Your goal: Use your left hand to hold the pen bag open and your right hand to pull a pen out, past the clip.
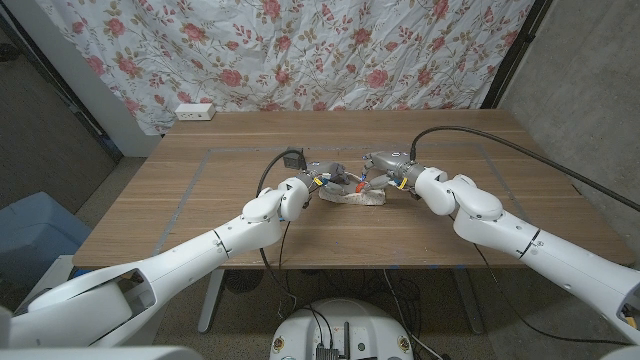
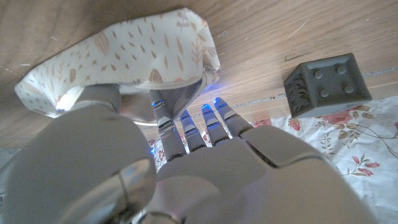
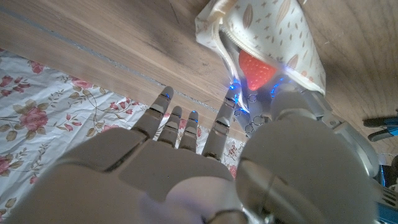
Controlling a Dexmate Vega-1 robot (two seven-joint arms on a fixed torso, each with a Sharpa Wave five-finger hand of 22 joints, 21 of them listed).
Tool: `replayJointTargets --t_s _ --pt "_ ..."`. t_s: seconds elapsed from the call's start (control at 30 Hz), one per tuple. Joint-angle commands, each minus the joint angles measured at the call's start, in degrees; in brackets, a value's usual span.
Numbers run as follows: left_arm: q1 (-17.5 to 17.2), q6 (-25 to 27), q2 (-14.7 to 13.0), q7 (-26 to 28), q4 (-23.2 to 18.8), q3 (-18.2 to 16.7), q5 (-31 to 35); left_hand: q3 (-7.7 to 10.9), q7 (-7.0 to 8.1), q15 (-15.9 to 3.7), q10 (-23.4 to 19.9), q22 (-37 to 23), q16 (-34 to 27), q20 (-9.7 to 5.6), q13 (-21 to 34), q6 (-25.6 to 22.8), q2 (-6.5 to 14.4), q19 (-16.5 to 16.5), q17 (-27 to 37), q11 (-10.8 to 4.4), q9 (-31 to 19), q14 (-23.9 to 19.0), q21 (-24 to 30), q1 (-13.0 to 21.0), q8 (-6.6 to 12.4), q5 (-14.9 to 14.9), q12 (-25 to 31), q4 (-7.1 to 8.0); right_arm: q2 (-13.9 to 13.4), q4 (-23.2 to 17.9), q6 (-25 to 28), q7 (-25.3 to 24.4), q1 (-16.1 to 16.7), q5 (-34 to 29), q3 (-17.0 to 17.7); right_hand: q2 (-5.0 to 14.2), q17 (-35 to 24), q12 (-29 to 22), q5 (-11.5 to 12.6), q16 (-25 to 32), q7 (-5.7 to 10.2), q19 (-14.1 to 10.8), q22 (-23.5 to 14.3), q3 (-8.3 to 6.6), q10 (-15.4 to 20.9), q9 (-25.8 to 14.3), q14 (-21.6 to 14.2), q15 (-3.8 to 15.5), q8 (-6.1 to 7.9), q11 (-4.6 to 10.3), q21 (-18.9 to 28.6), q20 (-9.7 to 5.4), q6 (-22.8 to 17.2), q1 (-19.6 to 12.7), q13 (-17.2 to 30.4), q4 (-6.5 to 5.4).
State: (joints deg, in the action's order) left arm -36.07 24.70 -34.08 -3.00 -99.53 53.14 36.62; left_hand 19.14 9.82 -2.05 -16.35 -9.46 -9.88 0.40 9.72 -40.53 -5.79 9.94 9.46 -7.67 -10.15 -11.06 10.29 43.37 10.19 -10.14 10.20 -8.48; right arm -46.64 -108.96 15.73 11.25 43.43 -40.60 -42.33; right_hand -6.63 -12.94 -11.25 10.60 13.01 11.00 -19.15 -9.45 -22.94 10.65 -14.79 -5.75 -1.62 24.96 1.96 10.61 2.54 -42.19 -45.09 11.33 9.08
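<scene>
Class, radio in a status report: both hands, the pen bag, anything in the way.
Left hand grips the white leaf-patterned fabric pen bag. Right hand at bag mouth, hold unclear. Something red inside; no pen out. Nothing in the way.

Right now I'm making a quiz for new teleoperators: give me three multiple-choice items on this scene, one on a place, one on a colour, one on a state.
1. Where does the pen bag lie?
A. Mid-table, between the two hands
B. At the table's far left corner
C. On the floor

2. What colour shows inside the bag's open mouth?
A. Green
B. Red
C. Black

3. What is the left hand doing?
A. Resting away from the bag
B. Holding a pen in the air
C. Touching the bag's fabric with its fingers

Answers:
1 A: the head view shows it at the table's middle, between the left hand and the right hand.
2 B: the right wrist view shows a red thing inside.
3 C: its fingertips reach into the fabric.
</scene>
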Motion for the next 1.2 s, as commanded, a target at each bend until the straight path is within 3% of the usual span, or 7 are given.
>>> replayJointTargets --t_s 0.03,0.77,1.2 --pt "-0.13 -0.08 0.13 -0.08 -0.09 0.07 0.12 -0.20 0.08 -0.89 0.10 -0.19 -0.24 -0.10 0.21 0.12 0.15 -0.14 0.11 0.34 -0.12 0.09 0.29 -0.48 0.42 0.12 0.47 -0.14 0.50 0.60 0.19 -2.56 0.62 0.10 -0.16 0.56 -0.18 -0.38 -0.01 0.58 0.22 -0.91 -0.15 -0.14 0.91 -0.26 -0.83 0.46 0.79 0.23 0.35 0.06 -1.40 0.14 0.16 -0.20" --pt "-0.42 0.63 0.01 -0.44 -0.67 0.20 0.58 -0.30 -0.07 -0.86 0.09 -0.19 -0.27 -0.05 0.21 0.18 0.38 -0.18 0.11 0.52 -0.12 0.02 0.30 -0.65 0.40 0.14 0.49 -0.20 0.20 0.58 0.17 -7.54 2.85 -0.65 0.07 0.80 -0.47 -0.95 0.31 1.52 -0.49 -2.19 -0.13 0.01 3.51 -1.18 -2.84 1.87 4.18 0.63 0.48 -0.84 -6.32 -1.49 0.17 0.30" --pt "-0.96 1.25 -0.12 -0.52 -1.34 0.17 0.87 -0.33 -0.09 -0.88 0.00 -0.19 -0.28 -0.09 0.21 0.20 0.55 -0.18 0.11 0.50 -0.12 0.00 0.32 -0.71 0.40 0.14 0.54 -0.22 0.32 0.60 0.59 -7.78 3.29 -1.16 -0.14 1.01 -0.61 -1.08 0.43 1.82 -0.43 -2.64 -0.13 0.01 4.54 -1.74 -3.45 2.32 5.77 0.72 0.46 -1.02 -8.38 -2.38 0.19 0.41"
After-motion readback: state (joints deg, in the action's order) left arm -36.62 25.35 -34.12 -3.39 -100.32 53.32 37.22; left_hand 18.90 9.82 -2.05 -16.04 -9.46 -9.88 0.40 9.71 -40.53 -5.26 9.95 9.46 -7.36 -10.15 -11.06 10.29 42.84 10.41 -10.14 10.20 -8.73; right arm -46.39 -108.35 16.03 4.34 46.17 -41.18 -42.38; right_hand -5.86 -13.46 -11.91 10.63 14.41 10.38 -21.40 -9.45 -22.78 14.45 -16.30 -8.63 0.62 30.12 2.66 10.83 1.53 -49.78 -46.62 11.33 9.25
